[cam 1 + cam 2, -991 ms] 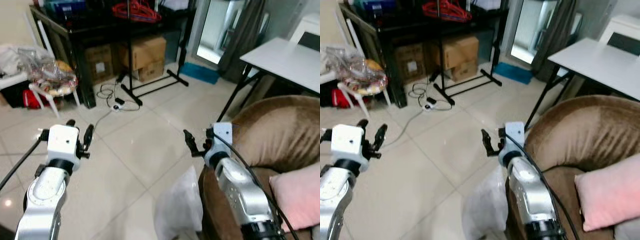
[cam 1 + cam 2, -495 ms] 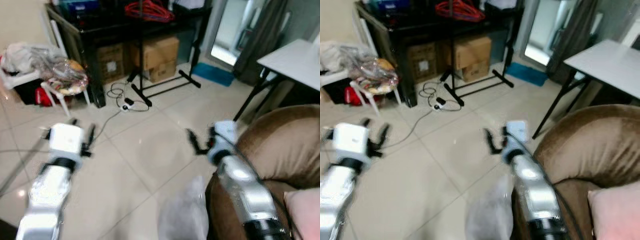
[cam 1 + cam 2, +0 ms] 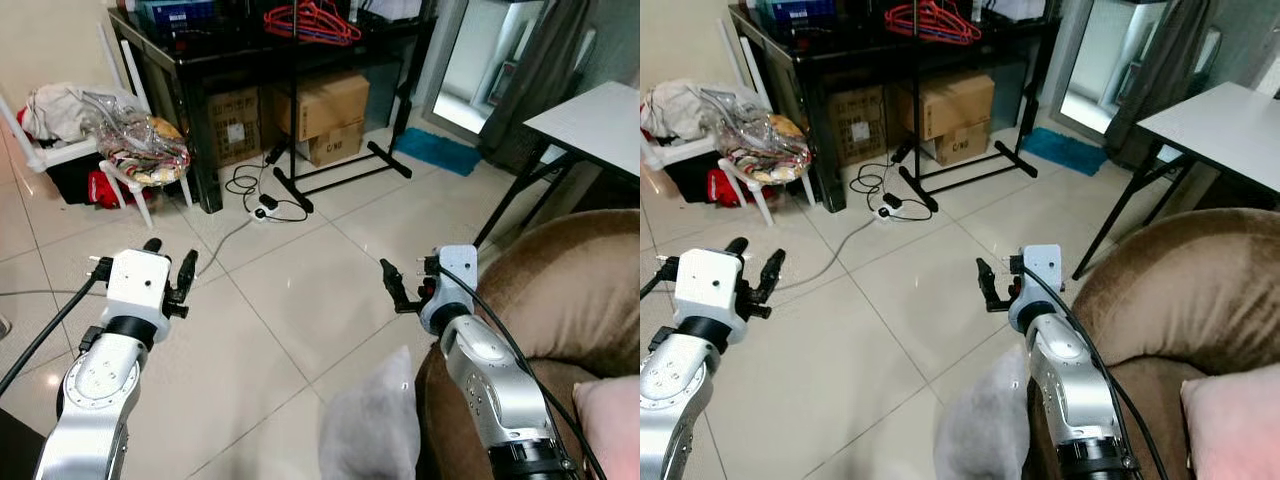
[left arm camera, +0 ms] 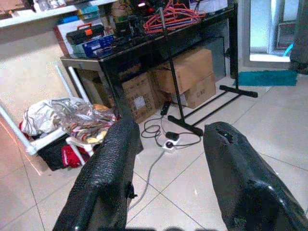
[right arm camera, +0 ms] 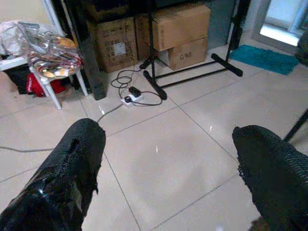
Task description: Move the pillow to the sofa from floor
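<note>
Your left gripper (image 3: 170,262) is raised over the tiled floor (image 3: 290,300), and its two black fingers (image 4: 103,178) stand apart with nothing between them. Your right gripper (image 3: 398,285) is also held up in the air, just beside the rounded arm of the brown sofa (image 3: 570,290); its fingers (image 5: 72,163) are spread wide and they hold nothing. The grey pillow (image 3: 372,430) lies on the floor low in front of you, touching the front side of the sofa and partly under your right forearm. On the sofa seat, at your far right, you can see a pink cushion (image 3: 608,415). Further away, a white power strip (image 3: 264,211) with a black cable lies on the tiles, near the foot of a black clothes rack (image 3: 330,170). Behind the rack there are cardboard boxes (image 3: 320,105) under a black table (image 3: 200,45) with red hangers on it. To your left stands a white plastic chair (image 3: 110,160) loaded with bags and clothes. To your right you see a white table (image 3: 590,115) with black legs, and a teal mat (image 3: 440,150) lies by the doorway.
</note>
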### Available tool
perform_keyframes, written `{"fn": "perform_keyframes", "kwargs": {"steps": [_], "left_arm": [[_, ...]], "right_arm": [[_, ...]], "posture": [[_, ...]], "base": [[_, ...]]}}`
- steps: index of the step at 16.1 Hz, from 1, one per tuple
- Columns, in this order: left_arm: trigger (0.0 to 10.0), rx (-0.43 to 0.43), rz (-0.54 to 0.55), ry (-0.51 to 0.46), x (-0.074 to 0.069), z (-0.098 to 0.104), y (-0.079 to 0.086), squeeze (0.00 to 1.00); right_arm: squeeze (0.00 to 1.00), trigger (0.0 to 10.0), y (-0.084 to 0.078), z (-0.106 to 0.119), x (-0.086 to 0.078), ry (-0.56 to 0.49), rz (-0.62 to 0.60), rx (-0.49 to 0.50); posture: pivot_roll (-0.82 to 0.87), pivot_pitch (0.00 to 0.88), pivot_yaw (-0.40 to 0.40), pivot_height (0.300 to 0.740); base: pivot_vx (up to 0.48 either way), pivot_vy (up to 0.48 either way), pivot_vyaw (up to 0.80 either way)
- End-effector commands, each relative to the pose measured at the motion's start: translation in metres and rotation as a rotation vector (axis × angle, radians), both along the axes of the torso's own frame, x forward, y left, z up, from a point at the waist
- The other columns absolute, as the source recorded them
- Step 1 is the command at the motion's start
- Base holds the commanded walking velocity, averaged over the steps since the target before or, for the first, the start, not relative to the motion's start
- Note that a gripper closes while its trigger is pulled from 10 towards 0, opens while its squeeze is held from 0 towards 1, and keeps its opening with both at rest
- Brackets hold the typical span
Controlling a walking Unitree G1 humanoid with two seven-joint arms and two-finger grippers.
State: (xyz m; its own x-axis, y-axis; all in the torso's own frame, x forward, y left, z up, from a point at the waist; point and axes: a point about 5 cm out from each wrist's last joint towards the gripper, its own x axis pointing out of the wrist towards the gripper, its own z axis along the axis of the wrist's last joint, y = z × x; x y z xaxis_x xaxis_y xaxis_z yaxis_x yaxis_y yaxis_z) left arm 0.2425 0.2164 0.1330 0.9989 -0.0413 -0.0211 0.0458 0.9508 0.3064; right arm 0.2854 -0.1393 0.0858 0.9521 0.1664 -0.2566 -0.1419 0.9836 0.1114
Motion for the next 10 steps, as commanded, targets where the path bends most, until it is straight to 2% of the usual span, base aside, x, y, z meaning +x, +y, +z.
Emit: {"fn": "perform_keyframes", "kwargs": {"steps": [1,6,10], "left_arm": [[10.0,0.006,0.001,0.000,0.0006,-0.0002,-0.0002,0.00],[10.0,0.000,-0.003,-0.013,0.0034,0.0019,-0.0016,0.00],[10.0,-0.045,-0.004,-0.036,0.0021,0.0045,-0.0030,0.00]], "right_arm": [[0.00,10.0,-0.0055,-0.0024,0.0005,0.017,-0.025,-0.009],[0.00,10.0,-0.0054,-0.0024,0.0007,0.015,-0.029,-0.005],[0.00,10.0,-0.0062,-0.0027,0.0003,0.008,-0.027,-0.007]], "posture": [[0.02,0.000,-0.044,0.661],[0.02,0.000,-0.041,0.606],[0.02,0.000,-0.042,0.567]], "base": [[0.000,0.000,0.00],[0.000,0.000,0.00],[0.000,0.000,0.00]]}}
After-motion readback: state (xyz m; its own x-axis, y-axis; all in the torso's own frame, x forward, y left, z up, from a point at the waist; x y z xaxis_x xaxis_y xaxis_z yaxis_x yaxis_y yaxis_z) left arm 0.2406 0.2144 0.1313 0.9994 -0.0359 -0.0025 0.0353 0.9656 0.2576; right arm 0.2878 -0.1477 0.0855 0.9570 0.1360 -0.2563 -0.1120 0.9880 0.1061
